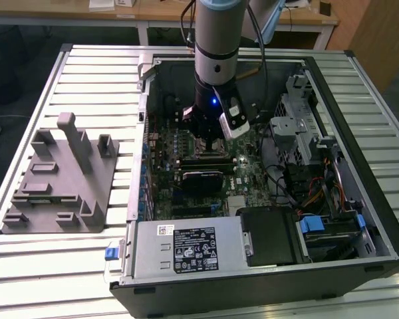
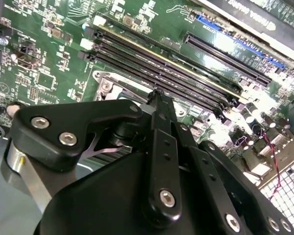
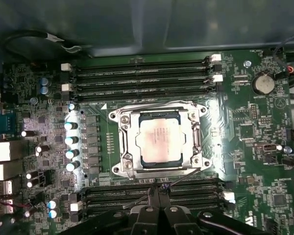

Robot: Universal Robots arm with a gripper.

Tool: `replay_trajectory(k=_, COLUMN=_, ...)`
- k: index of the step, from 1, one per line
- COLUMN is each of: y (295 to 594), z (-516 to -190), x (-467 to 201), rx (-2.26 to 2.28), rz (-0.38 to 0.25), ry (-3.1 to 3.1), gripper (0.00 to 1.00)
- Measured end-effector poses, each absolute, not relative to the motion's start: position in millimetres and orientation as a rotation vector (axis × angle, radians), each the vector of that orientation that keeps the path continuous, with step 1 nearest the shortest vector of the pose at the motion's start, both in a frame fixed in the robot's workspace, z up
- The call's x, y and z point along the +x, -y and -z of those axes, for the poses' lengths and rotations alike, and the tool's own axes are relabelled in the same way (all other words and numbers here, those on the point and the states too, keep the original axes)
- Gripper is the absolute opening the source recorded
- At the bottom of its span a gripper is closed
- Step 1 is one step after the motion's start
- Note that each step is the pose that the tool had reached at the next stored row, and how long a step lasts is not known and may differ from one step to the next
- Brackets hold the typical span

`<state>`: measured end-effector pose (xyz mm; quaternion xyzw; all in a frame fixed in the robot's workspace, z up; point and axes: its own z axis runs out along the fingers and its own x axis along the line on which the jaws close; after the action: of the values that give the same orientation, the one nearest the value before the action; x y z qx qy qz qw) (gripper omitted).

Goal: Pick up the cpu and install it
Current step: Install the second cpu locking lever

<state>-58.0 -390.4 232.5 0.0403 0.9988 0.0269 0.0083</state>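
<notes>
Gripper (image 3: 160, 192) fingers (image 3: 159, 198) are pressed together with nothing between them; tips sit over the memory slots (image 3: 152, 193) just at 6 o'clock of the socket (image 3: 159, 142), and whether they touch the board can't be told. The cpu (image 3: 159, 141) lies flat inside the socket's metal frame, pale top up, on the motherboard (image 3: 245, 132). In the exterior view the arm (image 1: 216, 53) hides the socket area inside the open computer case (image 1: 359, 133), grey fixture (image 1: 60, 179) off at 9 o'clock; in the second wrist view the gripper body (image 2: 152, 186) blocks the socket.
</notes>
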Motion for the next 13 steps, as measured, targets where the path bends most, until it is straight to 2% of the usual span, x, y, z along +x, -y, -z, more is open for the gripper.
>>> replay_trajectory(k=13, y=404, z=-220, x=-76, rx=0.126, rz=-0.138, ry=-3.121, gripper=0.11)
